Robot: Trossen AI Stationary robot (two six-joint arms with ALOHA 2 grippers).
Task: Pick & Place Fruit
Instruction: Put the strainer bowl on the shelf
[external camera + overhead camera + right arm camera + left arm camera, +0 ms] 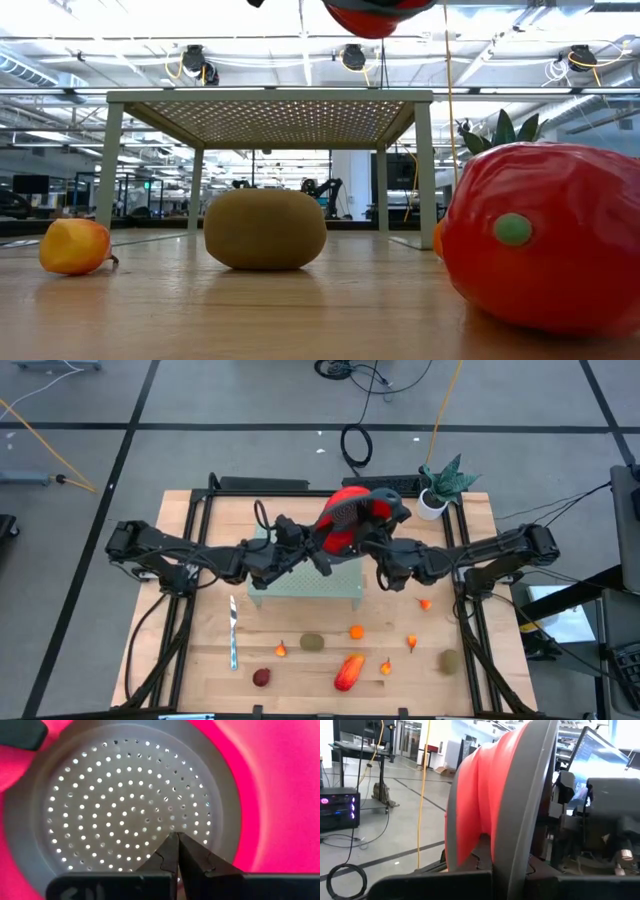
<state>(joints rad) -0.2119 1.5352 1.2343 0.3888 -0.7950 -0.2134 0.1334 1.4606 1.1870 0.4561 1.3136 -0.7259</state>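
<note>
- The left fingers (492, 880) are closed on the grey rim of the red bowl (345, 520), and they hold it tipped on its side in the air.
- The right fingers (177, 852) are pressed tight together with nothing between them. Their tips sit right at the grey bottom of the bowl, which is full of small holes.
- Both arms meet at the bowl, above the small pale green stand (305, 582) in the middle of the table (190, 670).
- The fruit lies on the table in front of the stand, well apart from the bowl.
- The long red-orange fruit (349, 671) is in front of the stand, with a dark-red round fruit (261, 677) off to one side of it.
- A brown-green fruit (312, 643) and a small orange fruit (356, 631) lie just in front of the stand.
- A silver knife (233, 632) lies beside the stand.
- A small potted plant (438, 488) stands behind the stand, at the table's back corner.
</note>
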